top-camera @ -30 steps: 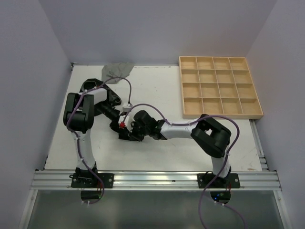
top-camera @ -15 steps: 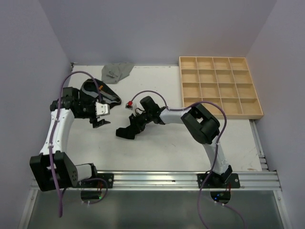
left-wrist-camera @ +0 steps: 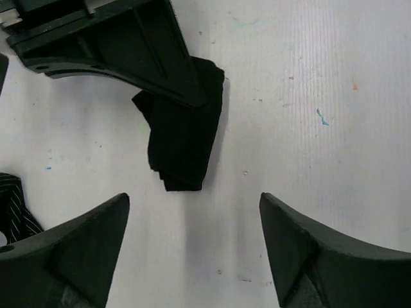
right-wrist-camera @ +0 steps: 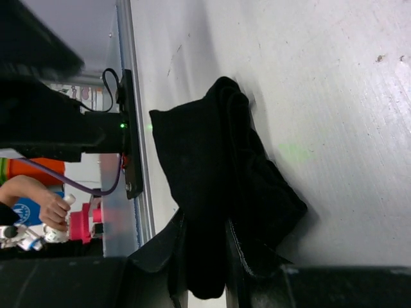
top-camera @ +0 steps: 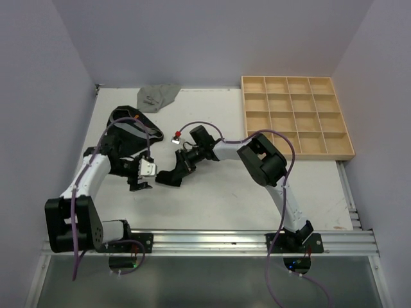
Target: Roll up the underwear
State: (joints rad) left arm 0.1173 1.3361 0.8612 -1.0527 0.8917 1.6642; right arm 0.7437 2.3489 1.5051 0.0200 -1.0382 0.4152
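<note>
Right wrist: underwear seemingly in right gripper.

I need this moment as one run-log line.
right gripper: shut on black underwear | left gripper: open, near it | grey underwear: far edge, untouched

Flat white tabletop, scuffed, one small blue fleck. Plain pale lilac walls close in on three sides. Silver slotted metal rail along the near edge. Light wooden grid tray at the far right corner. Even light, soft shadows.

Matt black cloth underwear lies on a smooth white table.
</note>
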